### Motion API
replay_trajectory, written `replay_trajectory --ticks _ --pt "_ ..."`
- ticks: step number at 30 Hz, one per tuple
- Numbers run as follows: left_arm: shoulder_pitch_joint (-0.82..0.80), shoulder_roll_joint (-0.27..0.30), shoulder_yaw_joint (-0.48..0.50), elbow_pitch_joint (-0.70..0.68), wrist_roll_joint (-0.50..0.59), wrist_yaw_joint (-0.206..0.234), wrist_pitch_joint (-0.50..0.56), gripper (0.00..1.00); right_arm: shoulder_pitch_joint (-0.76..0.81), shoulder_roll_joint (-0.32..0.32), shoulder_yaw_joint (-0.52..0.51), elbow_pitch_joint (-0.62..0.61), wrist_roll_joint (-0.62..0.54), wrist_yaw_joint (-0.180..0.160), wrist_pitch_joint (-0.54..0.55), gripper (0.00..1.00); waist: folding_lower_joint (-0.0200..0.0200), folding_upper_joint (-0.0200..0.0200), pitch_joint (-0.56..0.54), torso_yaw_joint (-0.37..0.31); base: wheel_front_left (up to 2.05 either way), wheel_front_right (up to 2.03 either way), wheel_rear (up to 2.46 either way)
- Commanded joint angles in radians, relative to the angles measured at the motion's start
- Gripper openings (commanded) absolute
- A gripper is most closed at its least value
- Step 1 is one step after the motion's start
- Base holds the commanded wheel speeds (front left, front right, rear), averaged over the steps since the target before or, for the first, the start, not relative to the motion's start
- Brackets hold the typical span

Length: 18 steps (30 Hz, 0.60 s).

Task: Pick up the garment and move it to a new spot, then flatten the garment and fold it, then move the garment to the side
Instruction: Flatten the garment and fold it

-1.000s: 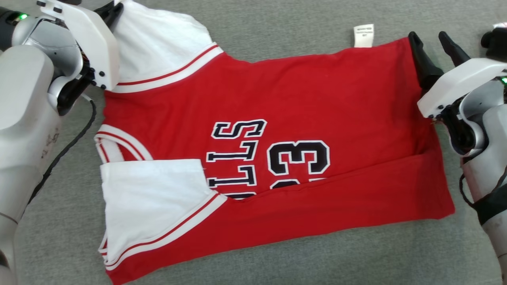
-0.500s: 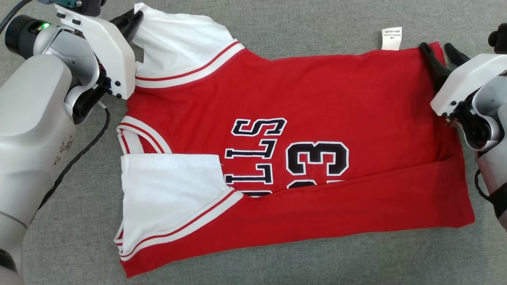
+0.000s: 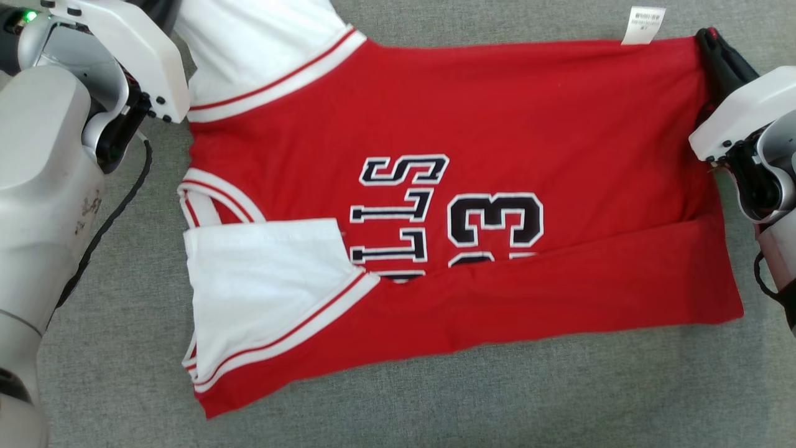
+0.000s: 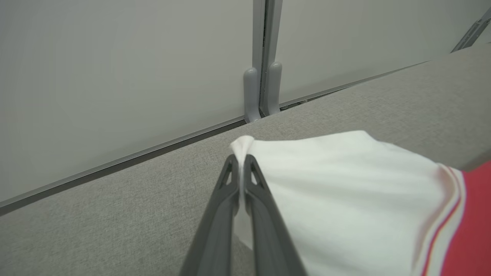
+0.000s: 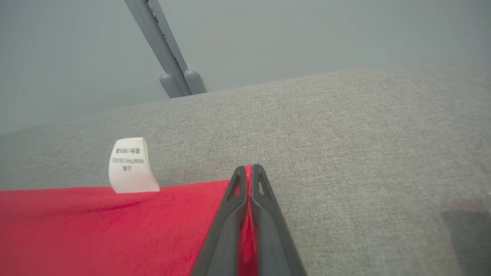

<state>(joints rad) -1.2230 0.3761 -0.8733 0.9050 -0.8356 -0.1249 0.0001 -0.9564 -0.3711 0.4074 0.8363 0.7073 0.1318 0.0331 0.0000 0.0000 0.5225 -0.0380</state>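
**Item:** red basketball jersey [image 3: 497, 112], lying spread across the grey table [image 3: 435, 410], its near long edge already lying folded over.

**Left gripper** [image 4: 241, 163]: pinching the far-left white sleeve corner.

**Right gripper** [image 5: 249, 169]: standing wide beside the far-right hem corner a second ago, now clamping that red corner, just right of the care label [image 5: 130, 166].

**Judgement:** with both far corners being held, the next lengthwise fold is becoming possible.

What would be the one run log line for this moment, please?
jersey: flat on grey surface, near side folded over | left pincer: shut on white sleeve | right pincer: shut on red hem corner
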Motion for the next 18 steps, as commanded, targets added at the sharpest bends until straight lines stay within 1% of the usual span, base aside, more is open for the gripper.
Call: replay_trajectory --ticks 1,3,4,6,11,14,18 --pt "-0.024 0.001 0.012 0.022 0.009 0.016 -0.034 0.0 -0.019 -0.009 0.003 0.02 -0.008 -0.002 -0.031 0.0 0.0 0.0 0.002 0.003 0.0 0.0 0.0" --pt "-0.035 -0.012 0.014 0.045 0.012 0.023 -0.065 0.0 -0.032 -0.002 0.007 0.039 -0.002 -0.002 -0.048 0.0 0.0 0.0 0.001 0.006 0.0 0.0 0.0" --pt "-0.038 -0.028 0.01 0.069 0.014 0.02 -0.081 0.0 -0.041 0.003 0.011 0.056 0.002 -0.002 -0.067 0.0 0.0 0.0 -0.003 0.007 0.0 0.0 0.0" --pt "-0.045 -0.038 0.005 0.092 0.019 0.016 -0.1 0.0 -0.05 0.008 0.02 0.07 -0.001 -0.002 -0.09 0.0 0.0 0.0 -0.006 0.008 0.0 0.0 0.0" --pt "-0.05 -0.062 -0.001 0.126 0.013 0.008 -0.133 0.0 -0.057 0.013 0.044 0.072 0.017 -0.002 -0.132 0.0 0.0 0.0 -0.011 0.012 0.0 0.0 0.0" --pt "-0.045 -0.067 -0.02 0.13 0.014 0.0 -0.141 0.0 -0.046 0.003 0.063 0.062 0.036 -0.002 -0.162 0.0 0.0 0.0 -0.021 0.017 0.0 0.0 0.0" --pt "-0.021 -0.057 -0.047 0.116 0.007 -0.006 -0.15 0.0 -0.009 -0.017 0.087 0.037 0.078 -0.002 -0.199 0.0 0.0 0.0 -0.047 0.024 0.0 0.0 0.0"
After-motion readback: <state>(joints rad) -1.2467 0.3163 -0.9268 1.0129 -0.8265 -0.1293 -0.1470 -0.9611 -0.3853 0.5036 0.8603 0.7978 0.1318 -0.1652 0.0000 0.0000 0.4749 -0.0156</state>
